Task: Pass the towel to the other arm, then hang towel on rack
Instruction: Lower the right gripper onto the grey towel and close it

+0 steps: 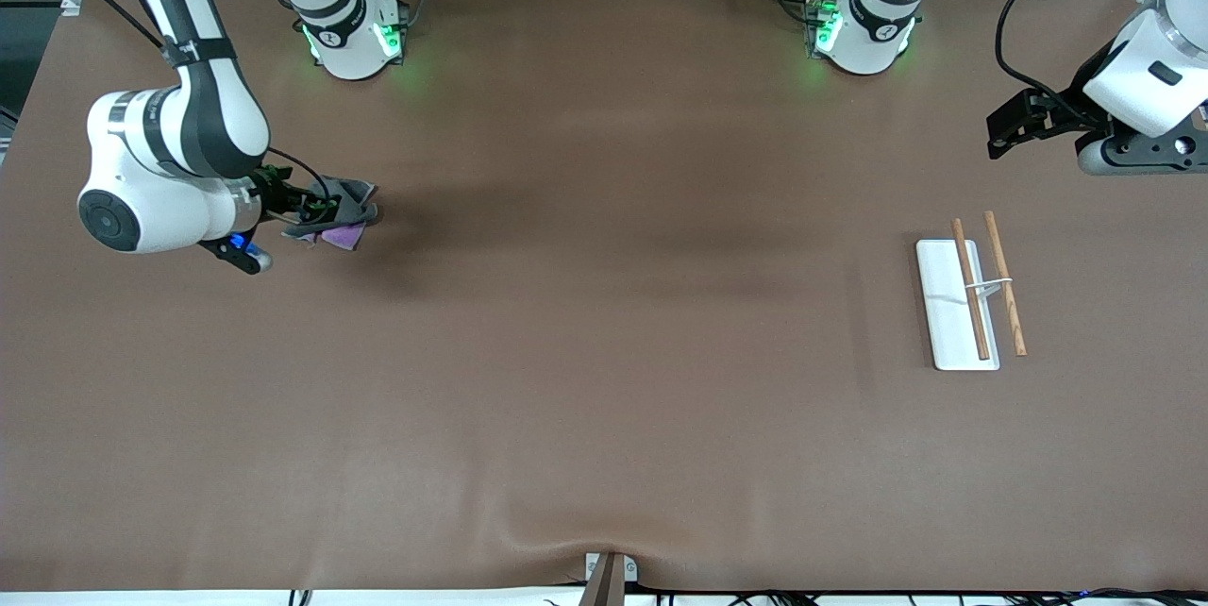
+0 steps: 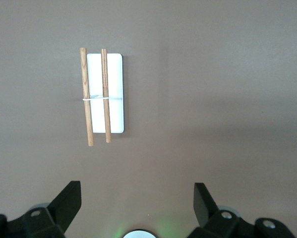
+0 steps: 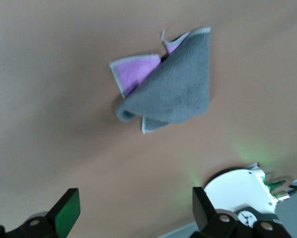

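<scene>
Right gripper (image 3: 133, 210) up over the towel (image 1: 338, 214), fingers spread wide, holding nothing. Towel crumpled on the brown table (image 1: 604, 379) toward the right arm's end, grey side mostly up, a bit of purple showing. Left gripper (image 2: 137, 206) waiting in the air at the left arm's end, also wide open and holding nothing. Rack (image 1: 972, 299) upright on the table near it, two brown rods held side by side above a white plate

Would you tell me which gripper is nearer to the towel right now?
Right. The right gripper hangs open just above the towel; the left gripper waits open at the rack's end of the table.
</scene>
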